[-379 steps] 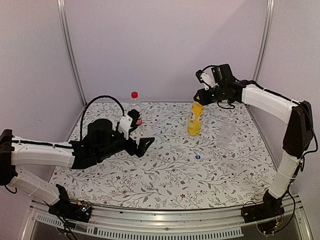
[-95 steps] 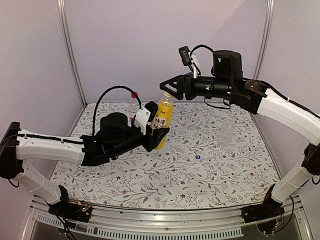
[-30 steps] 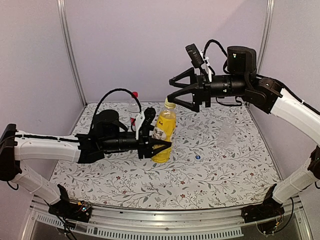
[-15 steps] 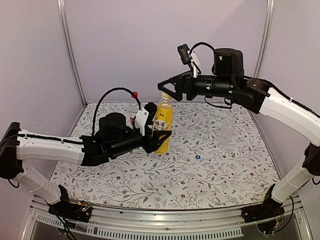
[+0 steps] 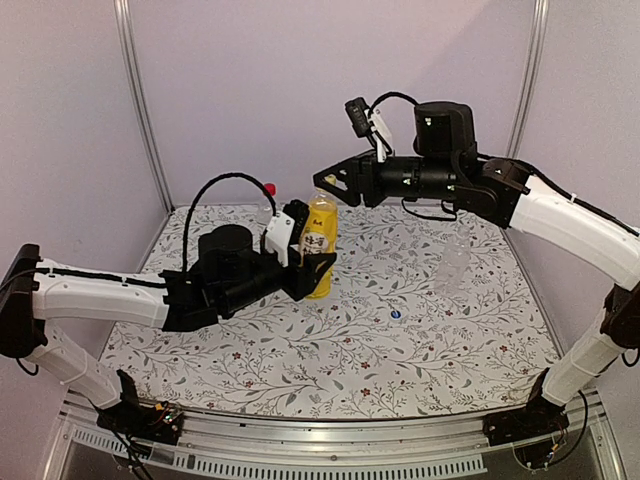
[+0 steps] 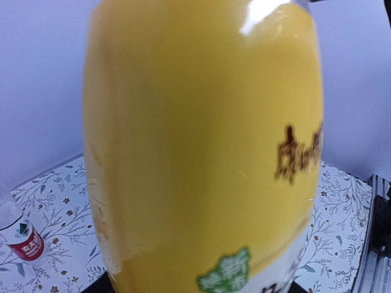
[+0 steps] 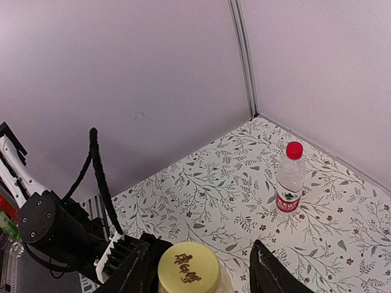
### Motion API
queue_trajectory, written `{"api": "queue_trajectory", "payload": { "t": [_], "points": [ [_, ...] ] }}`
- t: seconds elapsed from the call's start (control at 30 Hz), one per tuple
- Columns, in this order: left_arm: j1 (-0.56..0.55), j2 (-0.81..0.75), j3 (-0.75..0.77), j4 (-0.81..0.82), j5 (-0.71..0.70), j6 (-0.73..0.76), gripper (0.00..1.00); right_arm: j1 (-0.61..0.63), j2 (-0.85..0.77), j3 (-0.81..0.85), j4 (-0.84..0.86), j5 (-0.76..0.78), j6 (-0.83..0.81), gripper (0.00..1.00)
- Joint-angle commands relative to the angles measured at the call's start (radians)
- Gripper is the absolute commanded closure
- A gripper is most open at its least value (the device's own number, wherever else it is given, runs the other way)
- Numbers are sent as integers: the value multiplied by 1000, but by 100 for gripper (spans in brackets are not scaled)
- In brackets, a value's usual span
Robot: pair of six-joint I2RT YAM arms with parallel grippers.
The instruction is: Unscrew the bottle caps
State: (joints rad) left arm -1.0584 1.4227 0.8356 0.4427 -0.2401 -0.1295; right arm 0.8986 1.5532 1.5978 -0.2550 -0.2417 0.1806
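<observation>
My left gripper (image 5: 316,262) is shut on the yellow-orange drink bottle (image 5: 320,238), holding it upright above the table; its body (image 6: 201,146) fills the left wrist view. My right gripper (image 5: 331,186) reaches in from the right at the bottle's top. In the right wrist view the yellow cap (image 7: 189,267) sits between its fingers (image 7: 269,274), close to the left one, with a gap to the right one. The clear bottle with the red-and-white label (image 7: 289,183) stands at the back, its red cap (image 7: 294,149) on. A blue cap (image 5: 395,314) lies on the table.
A clear unlabelled bottle (image 5: 455,262) stands at the right on the flower-patterned table (image 5: 330,370). Lilac walls with metal corner posts (image 5: 140,100) close off the back and sides. The left arm's black cable (image 5: 215,195) loops up near the labelled bottle.
My right gripper has come up and left over the yellow cap, and its jaws have narrowed around it. The left arm has shifted the bottle slightly back and left.
</observation>
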Motion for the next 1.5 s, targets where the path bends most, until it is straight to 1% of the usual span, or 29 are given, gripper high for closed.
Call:
{"api": "queue_trajectory", "payload": {
  "t": [0.0,0.43,0.6,0.67,0.7,0.77,0.83,0.87,0.9,0.97,1.0,1.03,1.1,1.13,1.23,1.37,1.47],
  "points": [
    [-15,4,25,-2,-30,5,48,8,14,33,-12,-2,1,48],
    [-20,5,23,-8,-43,17,48,8,13,36,-1,-23,1,61],
    [-22,5,21,-9,-48,20,48,8,10,34,0,-39,-2,71],
    [-22,5,19,-10,-47,26,48,8,5,28,8,-50,-11,78],
    [-22,4,17,-9,-44,35,48,8,2,24,11,-57,-15,82],
    [-21,-5,4,2,-10,59,48,7,-9,19,13,-94,-35,89],
    [-17,-24,-26,21,104,100,48,0,-25,3,10,-172,-105,94],
    [-9,-39,-38,28,189,117,48,-5,-34,-10,11,-236,-139,95],
    [2,-53,-52,32,291,126,48,-10,-48,-23,7,-309,-212,95],
    [36,-87,-74,37,527,128,48,-16,-78,-49,-16,-500,-321,94],
    [46,-97,-82,39,654,128,48,-20,-93,-65,-19,-566,-385,93],
    [52,-103,-87,41,751,128,48,-23,-103,-74,-22,-625,-412,93],
    [63,-107,-91,57,878,123,48,-35,-115,-75,-24,-726,-448,92],
    [69,-104,-93,69,923,111,48,-42,-111,-70,-31,-773,-457,90],
    [78,-88,-88,90,1001,86,48,-49,-80,-41,-67,-820,-471,83],
    [81,-72,-79,90,998,79,49,-50,-54,-23,-93,-831,-473,68],
    [85,-70,-79,87,967,83,49,-52,-59,-28,-96,-814,-467,57]
  ]
}}
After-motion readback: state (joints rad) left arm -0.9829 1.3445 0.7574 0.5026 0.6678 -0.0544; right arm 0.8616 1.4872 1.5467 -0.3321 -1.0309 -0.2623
